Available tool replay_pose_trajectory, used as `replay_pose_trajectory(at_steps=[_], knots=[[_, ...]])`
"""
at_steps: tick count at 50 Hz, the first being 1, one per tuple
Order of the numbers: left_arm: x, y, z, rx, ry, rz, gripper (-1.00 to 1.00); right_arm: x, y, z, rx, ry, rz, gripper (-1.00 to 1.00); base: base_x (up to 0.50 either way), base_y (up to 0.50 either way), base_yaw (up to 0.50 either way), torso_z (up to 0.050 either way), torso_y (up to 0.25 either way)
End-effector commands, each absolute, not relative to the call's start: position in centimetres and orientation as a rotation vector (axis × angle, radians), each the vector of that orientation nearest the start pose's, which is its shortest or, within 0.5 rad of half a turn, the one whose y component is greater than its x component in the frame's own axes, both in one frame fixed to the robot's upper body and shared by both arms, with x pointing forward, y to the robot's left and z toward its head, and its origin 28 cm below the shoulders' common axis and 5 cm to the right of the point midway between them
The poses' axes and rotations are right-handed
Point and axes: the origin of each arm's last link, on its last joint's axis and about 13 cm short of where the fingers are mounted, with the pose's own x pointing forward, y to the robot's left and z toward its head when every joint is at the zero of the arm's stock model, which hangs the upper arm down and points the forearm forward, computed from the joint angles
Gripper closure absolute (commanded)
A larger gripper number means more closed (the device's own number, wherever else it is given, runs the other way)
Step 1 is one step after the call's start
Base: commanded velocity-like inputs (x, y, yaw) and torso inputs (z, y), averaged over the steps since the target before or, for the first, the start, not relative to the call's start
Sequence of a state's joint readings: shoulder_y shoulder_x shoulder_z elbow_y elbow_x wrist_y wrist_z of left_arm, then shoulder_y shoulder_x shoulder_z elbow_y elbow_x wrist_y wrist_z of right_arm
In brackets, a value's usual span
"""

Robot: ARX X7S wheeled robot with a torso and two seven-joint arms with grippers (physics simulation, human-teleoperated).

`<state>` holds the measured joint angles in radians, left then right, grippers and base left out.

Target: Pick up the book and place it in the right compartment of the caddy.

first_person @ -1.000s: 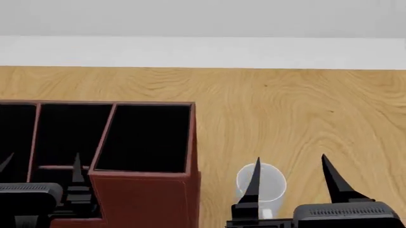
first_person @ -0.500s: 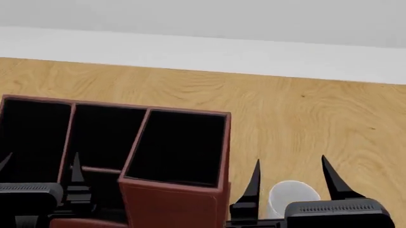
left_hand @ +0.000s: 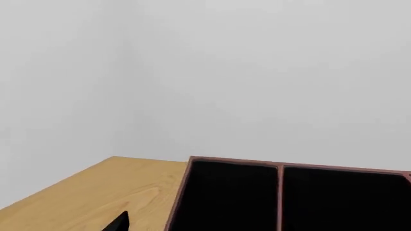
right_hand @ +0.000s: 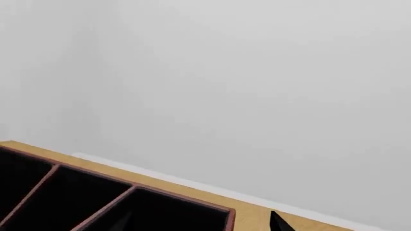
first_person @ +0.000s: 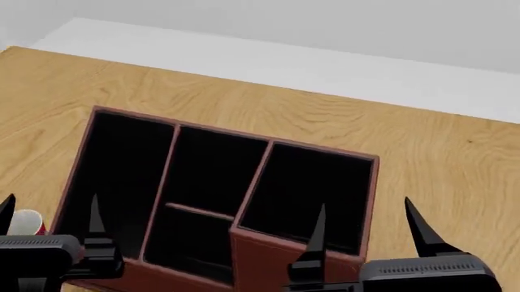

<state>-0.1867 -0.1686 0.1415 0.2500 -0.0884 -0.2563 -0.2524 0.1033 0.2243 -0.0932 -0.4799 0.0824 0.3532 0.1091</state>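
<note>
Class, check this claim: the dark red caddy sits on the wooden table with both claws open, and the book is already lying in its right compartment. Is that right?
Not quite. In the head view the right compartment of the caddy shows only black lining, with no book in sight. The rest holds: wooden table, left claw and right claw open.

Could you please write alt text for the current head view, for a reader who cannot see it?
A dark red caddy with black-lined sections sits on a wooden table, both open grippers, left gripper and right gripper, empty in the foreground. A red-and-white cup peeks beside the left gripper; no book shows.
</note>
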Motion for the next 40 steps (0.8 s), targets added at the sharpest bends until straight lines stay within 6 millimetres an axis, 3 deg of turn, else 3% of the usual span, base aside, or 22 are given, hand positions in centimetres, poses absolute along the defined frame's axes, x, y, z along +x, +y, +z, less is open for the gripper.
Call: replay_pose_trajectory(at_steps=[1,40], knots=[[24.62,21.24,9.07,0.071,-0.174,0.103,-1.0,22.13,-11.57,11.12,-0.129,-0.221,0.037,-1.0,0.0,0.0,0.5,0.0,0.0],[24.55,21.32,9.28,0.071,-0.185,0.107,-1.0,22.23,-11.34,11.05,-0.109,-0.215,0.076,-1.0,0.0,0.0,0.5,0.0,0.0]])
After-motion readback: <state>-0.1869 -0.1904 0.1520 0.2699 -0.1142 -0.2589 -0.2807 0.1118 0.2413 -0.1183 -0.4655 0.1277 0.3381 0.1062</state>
